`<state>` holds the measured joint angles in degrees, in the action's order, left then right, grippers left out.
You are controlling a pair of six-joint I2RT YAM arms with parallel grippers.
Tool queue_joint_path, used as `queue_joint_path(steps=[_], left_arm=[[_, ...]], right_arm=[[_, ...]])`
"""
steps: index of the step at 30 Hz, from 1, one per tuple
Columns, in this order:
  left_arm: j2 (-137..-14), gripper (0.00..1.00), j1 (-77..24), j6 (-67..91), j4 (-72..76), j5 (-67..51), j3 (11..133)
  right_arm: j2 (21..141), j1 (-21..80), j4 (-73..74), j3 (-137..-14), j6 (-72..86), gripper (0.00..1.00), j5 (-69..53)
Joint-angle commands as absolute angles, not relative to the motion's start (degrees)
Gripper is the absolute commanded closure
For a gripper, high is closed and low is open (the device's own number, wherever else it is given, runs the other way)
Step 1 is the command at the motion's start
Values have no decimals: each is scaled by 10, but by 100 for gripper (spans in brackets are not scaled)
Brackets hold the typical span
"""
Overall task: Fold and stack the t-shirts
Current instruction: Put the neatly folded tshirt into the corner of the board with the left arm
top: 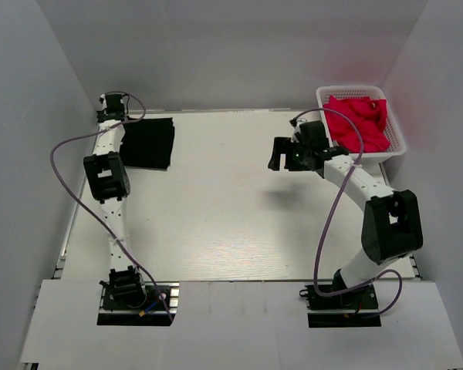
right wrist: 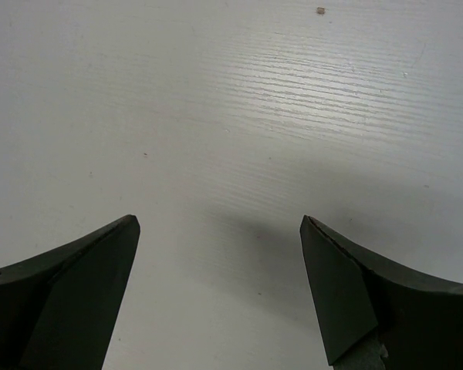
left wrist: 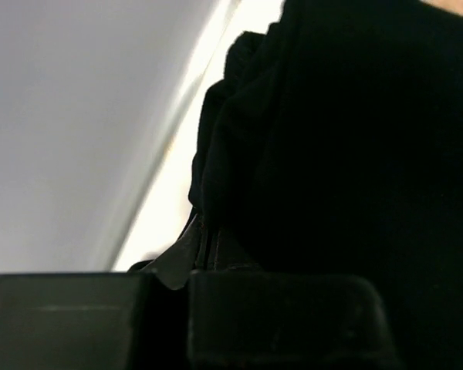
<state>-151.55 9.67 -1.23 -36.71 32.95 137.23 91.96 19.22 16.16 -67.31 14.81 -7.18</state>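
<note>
the folded black cloth t-shirt (top: 148, 144) lies at ten o'clock on the white bench (top: 231, 223), the left claw (left wrist: 203, 239) clenched against its edge, the right claw (right wrist: 220, 222) released above the bench toward two o'clock.

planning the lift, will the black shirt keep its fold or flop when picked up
Likely floppy: the black shirt bunches in soft creases at the left gripper. Lifted by one pinch, its fold would probably sag open.
</note>
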Motion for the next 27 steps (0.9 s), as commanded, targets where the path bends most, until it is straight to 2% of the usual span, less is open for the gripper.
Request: queue_joint_path(steps=[1,3,8,9,10,13,14,15,23,27], left_arm=[[-1506,100,113,-47,-296,321,1391],[-1506,99,113,-53,-281,316,1390],[-1499,86,113,-53,-281,352,1383],[-1499,78,113,-64,-281,352,1377],[-1490,53,113,-64,-281,352,1377],[-1448,44,113,-51,-307,328,1372],[-1435,26,113,-51,-313,328,1372],[-1419,0,113,-41,-319,328,1372],[-1240,0,80,11,-412,243,1318],[-1125,0,37,102,-428,141,1182]], right_arm=[[939,191,148,-711,148,9,-92],[948,192,160,-729,144,9,-90],[949,191,173,-740,142,9,-97],[944,192,173,-737,144,9,-99],[940,191,169,-736,142,9,-99],[923,192,177,-735,125,9,-102],[917,192,187,-738,125,9,-98],[911,191,192,-739,122,9,-98],[803,194,149,-659,156,9,-141],[739,191,107,-578,180,9,-167]])
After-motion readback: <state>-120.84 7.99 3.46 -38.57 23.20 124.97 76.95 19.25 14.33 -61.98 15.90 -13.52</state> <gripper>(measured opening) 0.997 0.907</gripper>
